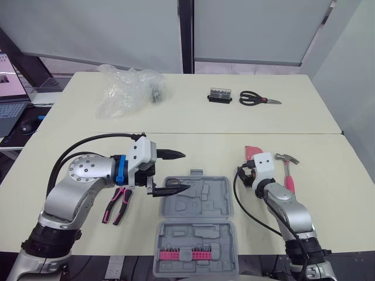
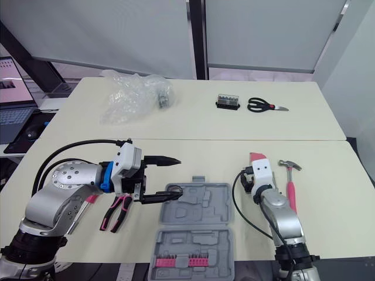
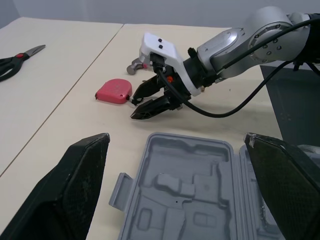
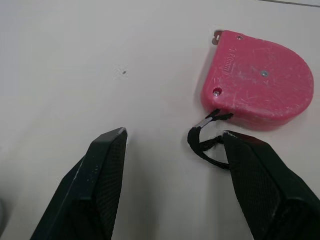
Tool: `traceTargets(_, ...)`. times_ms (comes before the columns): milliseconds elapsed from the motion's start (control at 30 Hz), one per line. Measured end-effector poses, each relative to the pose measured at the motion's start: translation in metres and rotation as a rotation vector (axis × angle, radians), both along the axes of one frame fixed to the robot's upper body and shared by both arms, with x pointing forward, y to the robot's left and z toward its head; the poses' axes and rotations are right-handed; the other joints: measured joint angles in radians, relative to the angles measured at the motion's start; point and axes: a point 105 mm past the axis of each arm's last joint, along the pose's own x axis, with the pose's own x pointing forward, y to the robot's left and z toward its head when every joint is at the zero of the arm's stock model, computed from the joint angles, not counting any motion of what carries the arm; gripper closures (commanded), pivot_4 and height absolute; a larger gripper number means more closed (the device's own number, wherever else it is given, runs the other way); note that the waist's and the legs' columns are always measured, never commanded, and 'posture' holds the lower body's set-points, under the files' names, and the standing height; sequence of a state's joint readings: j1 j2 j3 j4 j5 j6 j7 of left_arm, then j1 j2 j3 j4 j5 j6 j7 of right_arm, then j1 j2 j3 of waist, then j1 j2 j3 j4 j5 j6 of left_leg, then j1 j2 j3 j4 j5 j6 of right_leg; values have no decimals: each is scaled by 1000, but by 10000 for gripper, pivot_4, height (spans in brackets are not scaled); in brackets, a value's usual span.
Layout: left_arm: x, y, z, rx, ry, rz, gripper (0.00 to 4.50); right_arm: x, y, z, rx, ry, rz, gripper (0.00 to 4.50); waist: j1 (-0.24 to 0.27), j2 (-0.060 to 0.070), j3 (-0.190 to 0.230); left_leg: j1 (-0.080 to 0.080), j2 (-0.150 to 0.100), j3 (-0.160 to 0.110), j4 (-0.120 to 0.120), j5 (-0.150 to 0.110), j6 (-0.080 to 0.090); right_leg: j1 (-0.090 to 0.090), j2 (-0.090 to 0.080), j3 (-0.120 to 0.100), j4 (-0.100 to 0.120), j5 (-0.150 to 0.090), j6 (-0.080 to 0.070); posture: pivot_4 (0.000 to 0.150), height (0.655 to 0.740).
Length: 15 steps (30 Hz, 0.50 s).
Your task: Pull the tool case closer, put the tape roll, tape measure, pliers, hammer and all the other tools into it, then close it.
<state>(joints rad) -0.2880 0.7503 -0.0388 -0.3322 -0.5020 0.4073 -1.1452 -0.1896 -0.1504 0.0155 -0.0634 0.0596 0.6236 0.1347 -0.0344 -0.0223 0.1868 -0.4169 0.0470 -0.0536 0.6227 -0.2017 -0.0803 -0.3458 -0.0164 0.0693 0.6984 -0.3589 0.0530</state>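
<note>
The pale table (image 1: 193, 126) carries the grey tool case (image 1: 205, 205), lying open and flat at its near edge between the two arms, and a crumpled plastic bag (image 1: 126, 88) at the far left. The left gripper (image 1: 186, 171) hovers over the case's left side with its fingers spread wide, while the right gripper (image 4: 175, 134), fingers also apart, points at the pink tape measure (image 4: 257, 82) just ahead of it. The hammer (image 1: 289, 175) lies right of the right arm, the pliers (image 1: 119, 205) left of the case, and the scissors (image 1: 256, 99) and a small bit holder (image 1: 220, 95) sit side by side far back.
</note>
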Motion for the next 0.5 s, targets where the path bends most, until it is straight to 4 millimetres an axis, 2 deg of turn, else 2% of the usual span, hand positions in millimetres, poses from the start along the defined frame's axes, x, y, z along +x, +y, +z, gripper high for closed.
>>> traceTargets(500, 0, -5, -4, 11, 7, -12, 0, 10, -4, 1, 19, -20, -44, 44298, -1, 0, 0, 0, 0, 0, 0, 0, 0, -1, 0, 0, 0, 0, 0, 1500, 7400)
